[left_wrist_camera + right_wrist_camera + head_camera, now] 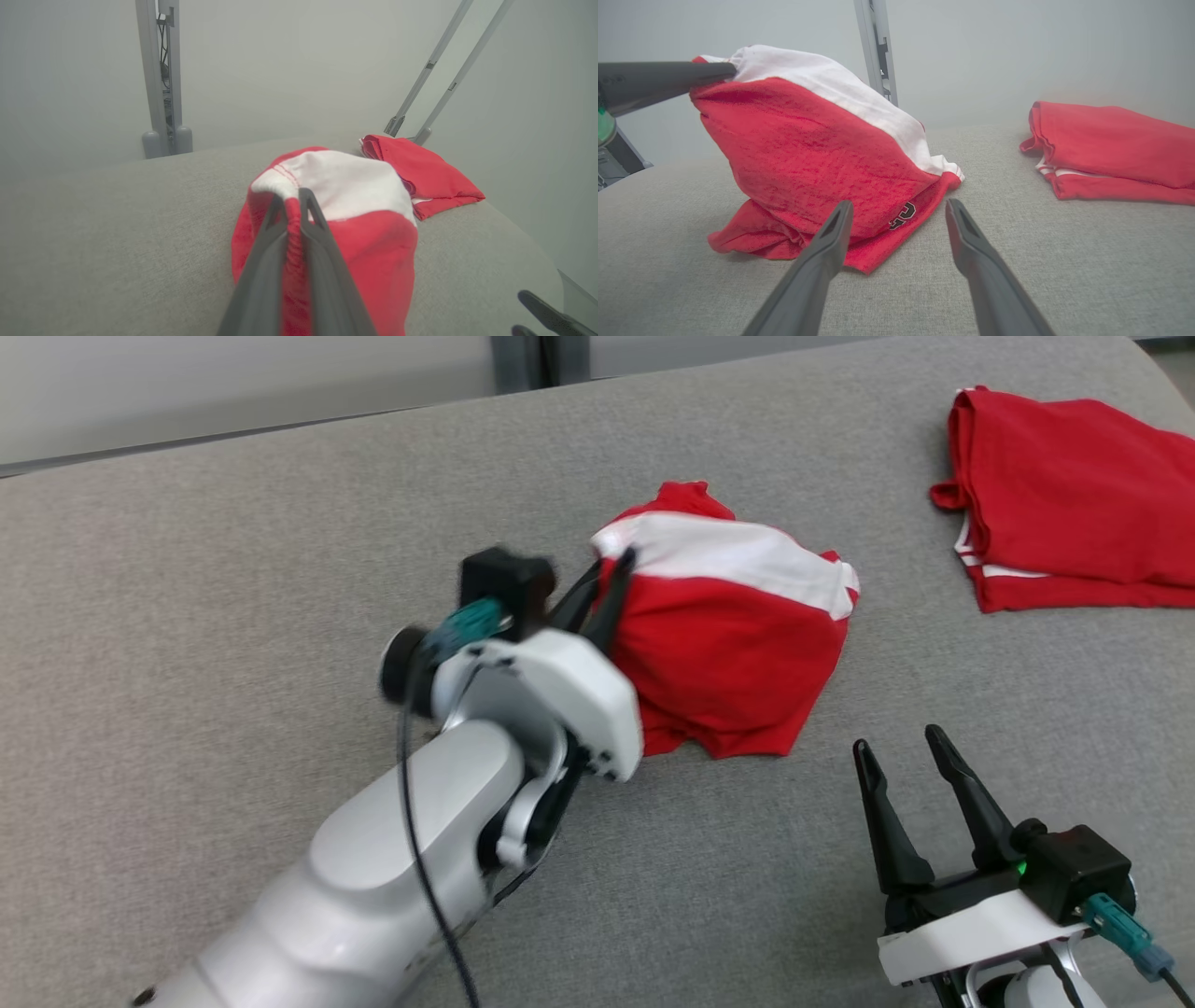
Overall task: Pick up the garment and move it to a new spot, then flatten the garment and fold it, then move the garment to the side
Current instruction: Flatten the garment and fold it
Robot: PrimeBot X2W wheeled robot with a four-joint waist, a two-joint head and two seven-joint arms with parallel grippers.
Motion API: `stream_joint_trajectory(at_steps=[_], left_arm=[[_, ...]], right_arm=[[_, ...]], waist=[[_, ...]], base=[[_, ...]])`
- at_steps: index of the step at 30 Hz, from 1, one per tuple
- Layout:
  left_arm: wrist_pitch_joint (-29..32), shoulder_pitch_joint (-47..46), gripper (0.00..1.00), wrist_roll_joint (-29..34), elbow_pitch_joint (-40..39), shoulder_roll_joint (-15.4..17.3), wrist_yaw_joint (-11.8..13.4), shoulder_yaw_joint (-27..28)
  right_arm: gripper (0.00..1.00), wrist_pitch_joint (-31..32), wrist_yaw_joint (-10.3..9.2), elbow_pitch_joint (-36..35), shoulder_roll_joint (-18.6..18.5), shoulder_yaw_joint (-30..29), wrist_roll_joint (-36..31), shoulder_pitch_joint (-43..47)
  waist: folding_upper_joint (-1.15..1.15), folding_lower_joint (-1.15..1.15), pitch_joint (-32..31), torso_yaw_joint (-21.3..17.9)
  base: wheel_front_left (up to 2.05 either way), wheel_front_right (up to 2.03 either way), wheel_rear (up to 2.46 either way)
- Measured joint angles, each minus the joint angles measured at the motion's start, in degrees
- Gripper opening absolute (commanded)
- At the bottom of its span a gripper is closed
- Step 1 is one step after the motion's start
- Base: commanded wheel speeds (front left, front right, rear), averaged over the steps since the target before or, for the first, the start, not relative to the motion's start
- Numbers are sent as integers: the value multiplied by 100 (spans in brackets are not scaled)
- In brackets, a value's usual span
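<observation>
Garment [728, 653]: red-white, bunched, mid-table. Left gripper [614, 565] fingers pinch its raised edge; pick-up step. Right gripper [896, 740] fingers wide, empty. Next, likely: let go of it.

The blurred left gripper [611, 565] is hiding part of the garment's [738, 663] left edge, while the folded red shirt [1074, 495] is running off the head view's right side.

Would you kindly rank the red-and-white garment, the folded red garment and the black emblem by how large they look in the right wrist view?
1. red-and-white garment: largest, though also nearer the camera.
2. folded red garment: smaller, farther off, cut by the frame edge.
3. black emblem: clearly smallest.
</observation>
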Motion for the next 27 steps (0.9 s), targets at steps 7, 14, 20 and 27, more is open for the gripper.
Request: stream_joint_trajectory(at_steps=[7,14,20,27], left_arm=[[-401,1224,0,-330,-725,733,49,242],[-572,1964,0,-549,-1091,1037,151,327],[-662,2309,100,-695,-1102,1059,226,438],[-886,2604,100,-598,-1046,1071,355,738]], right_arm=[[100,1,0,-7,-3,-79,-70,99],[100,0,0,-2,-76,-98,-114,151],[100,0,0,21,-109,-60,-114,233],[100,1,0,83,-108,-1,-113,352]], waist=[[0,0,-140,293],[0,0,-320,500],[0,0,-498,647],[0,0,-729,732]], base=[[0,0,0],[0,0,0],[0,0,0],[0,0,0]])
